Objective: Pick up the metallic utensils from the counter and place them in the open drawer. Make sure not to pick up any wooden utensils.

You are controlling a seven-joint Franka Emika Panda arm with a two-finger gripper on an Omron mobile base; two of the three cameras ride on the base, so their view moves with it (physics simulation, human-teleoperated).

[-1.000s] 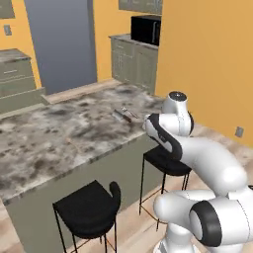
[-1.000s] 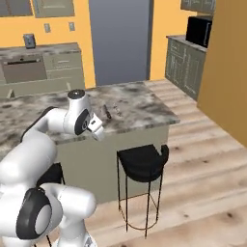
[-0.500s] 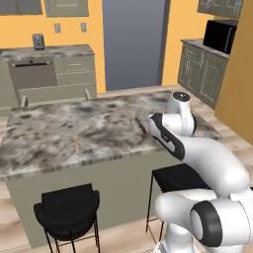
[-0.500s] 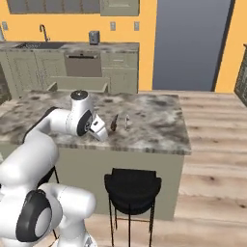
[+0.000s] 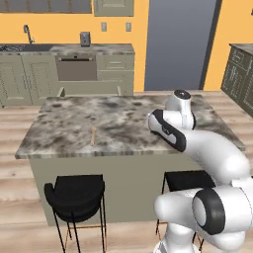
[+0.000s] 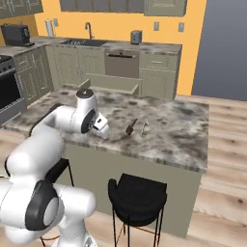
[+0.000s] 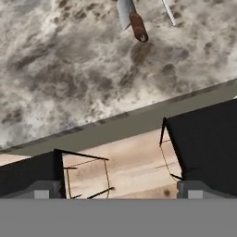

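Two metallic utensils lie side by side on the marble counter [image 6: 173, 130]: a blade with a dark handle [image 6: 130, 127] and a slim silver piece [image 6: 144, 128]. In the hand view both sit at the top edge, the dark-handled one [image 7: 134, 19] left of the silver one [image 7: 168, 11]. My gripper [image 6: 102, 129] hangs open and empty over the counter's near edge, left of them, its tips [image 7: 119, 190] wide apart. A thin tan wooden utensil [image 5: 93, 135] rests further left on the counter [image 5: 64, 123]. The sage-green drawer [image 5: 90, 90] stands open on the island's far side.
Two black stools stand against the island's near side [image 5: 76, 193] [image 6: 138, 193], below my hand [image 7: 203, 139]. Wall cabinets, a sink and a dishwasher [image 5: 76, 69] line the back. Wood floor surrounds the island.
The whole scene has shifted: the base has driven round, so the island now faces me along its long side. The arm keeps its pose and the gripper stays open.
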